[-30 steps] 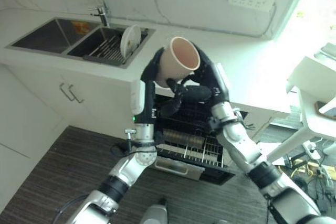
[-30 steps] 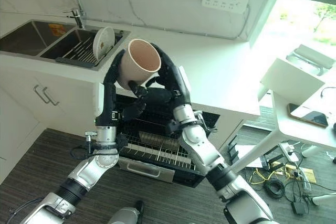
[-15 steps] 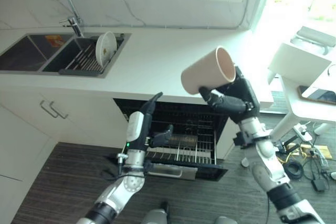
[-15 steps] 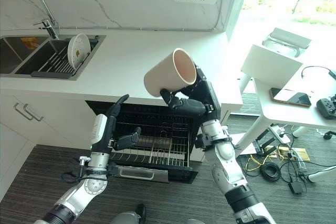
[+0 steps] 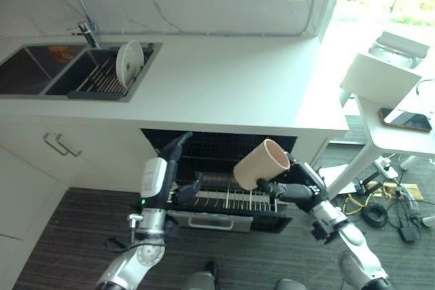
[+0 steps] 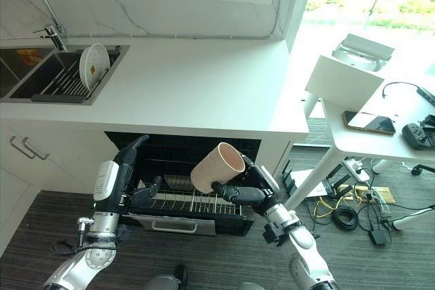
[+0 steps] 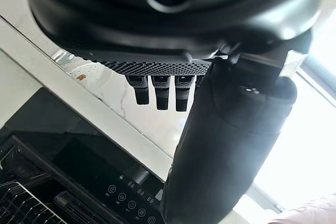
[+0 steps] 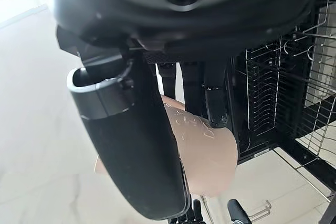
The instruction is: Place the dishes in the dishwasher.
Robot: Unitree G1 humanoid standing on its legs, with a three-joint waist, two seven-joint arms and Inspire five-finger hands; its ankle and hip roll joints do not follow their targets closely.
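Beige cup point(image 5: 261, 164) at frame centre, tilted, clamped in right hand point(image 5: 293, 187) above pulled-out dishwasher rack point(image 5: 231, 202); cup base clear of fingers. Left hand point(image 5: 178, 168) lower left, fingers straight, holding nothing. Plate point(image 5: 128, 62) upright in sink point(image 5: 41, 73), upper left.
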